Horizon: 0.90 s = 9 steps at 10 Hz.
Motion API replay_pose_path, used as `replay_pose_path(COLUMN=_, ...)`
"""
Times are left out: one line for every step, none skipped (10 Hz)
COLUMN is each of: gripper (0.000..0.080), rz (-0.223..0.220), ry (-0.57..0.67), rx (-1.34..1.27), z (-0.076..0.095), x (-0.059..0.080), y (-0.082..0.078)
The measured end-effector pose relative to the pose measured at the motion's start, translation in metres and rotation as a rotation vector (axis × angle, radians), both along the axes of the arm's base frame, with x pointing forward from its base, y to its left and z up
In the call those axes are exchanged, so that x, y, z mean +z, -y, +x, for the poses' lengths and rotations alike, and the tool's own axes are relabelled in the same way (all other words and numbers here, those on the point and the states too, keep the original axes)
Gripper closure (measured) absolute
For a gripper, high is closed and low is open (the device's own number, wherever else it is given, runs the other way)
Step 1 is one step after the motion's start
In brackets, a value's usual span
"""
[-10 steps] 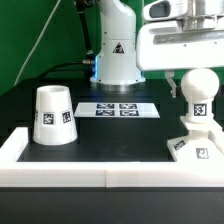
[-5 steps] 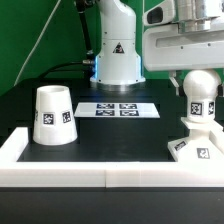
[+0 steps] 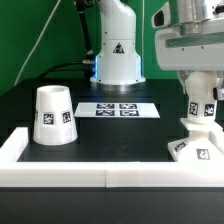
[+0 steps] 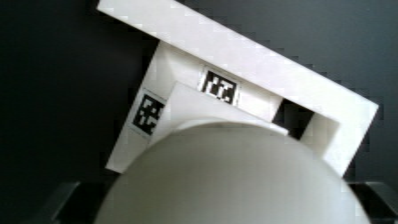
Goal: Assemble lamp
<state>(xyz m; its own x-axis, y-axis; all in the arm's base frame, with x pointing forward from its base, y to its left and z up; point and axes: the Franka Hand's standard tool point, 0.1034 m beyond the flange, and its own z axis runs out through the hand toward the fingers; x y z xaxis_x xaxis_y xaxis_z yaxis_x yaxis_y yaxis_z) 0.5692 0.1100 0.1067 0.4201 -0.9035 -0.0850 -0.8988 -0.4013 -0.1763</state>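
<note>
The white lamp base (image 3: 196, 147) lies at the exterior view's right, against the white rim. The rounded bulb (image 3: 200, 103) stands upright on it, tag facing the camera. My gripper (image 3: 200, 88) hangs over the bulb's top, a finger on each side. In the wrist view the bulb (image 4: 217, 170) fills the space between my gripper's (image 4: 222, 205) dark fingers (image 4: 59, 203), with no gaps at the sides; the jaws are closed on it. The base (image 4: 267, 72) with two tags shows beyond it. The cone shade (image 3: 52, 115) stands alone at the exterior view's left.
The marker board (image 3: 118, 109) lies flat mid-table. The white robot pedestal (image 3: 118, 55) with a triangle sign stands behind it. A raised white rim (image 3: 100, 178) runs along the front and both sides of the black table.
My gripper has shifted slightly toward the exterior view's right. The bulb stays upright on the base. The shade has not moved.
</note>
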Motion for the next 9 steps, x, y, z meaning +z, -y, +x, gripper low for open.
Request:
replay_pose_path(gripper=0.0223, rz=-0.012, ry=0.007, rx=0.065, z=-0.0001, x=0.0000, y=0.0003)
replay_pose_path(gripper=0.0127, rz=-0.030, ry=0.016, rx=0.183, z=0.0003, x=0.0009, y=0.0006)
replay_pose_path(gripper=0.0107, rz=-0.037, ry=0.030, rx=0.240, z=0.0028, x=0.0029, y=0.0007)
replay_pose_path(gripper=0.0107, rz=-0.050, ry=0.046, rx=0.342, z=0.0032, x=0.0031, y=0.0016)
replay_pose_path(gripper=0.0101, rz=-0.069, ry=0.067, rx=0.482, z=0.0035, x=0.0034, y=0.0019)
replay_pose_path(gripper=0.0101, rz=-0.081, ry=0.082, rx=0.577, z=0.0038, x=0.0033, y=0.0027)
replay_pose_path(gripper=0.0100, rz=-0.089, ry=0.091, rx=0.642, z=0.0037, x=0.0032, y=0.0025)
replay_pose_path(gripper=0.0100, rz=-0.097, ry=0.101, rx=0.707, z=0.0037, x=0.0032, y=0.0026)
replay_pose_path(gripper=0.0100, rz=-0.104, ry=0.109, rx=0.759, z=0.0037, x=0.0032, y=0.0027)
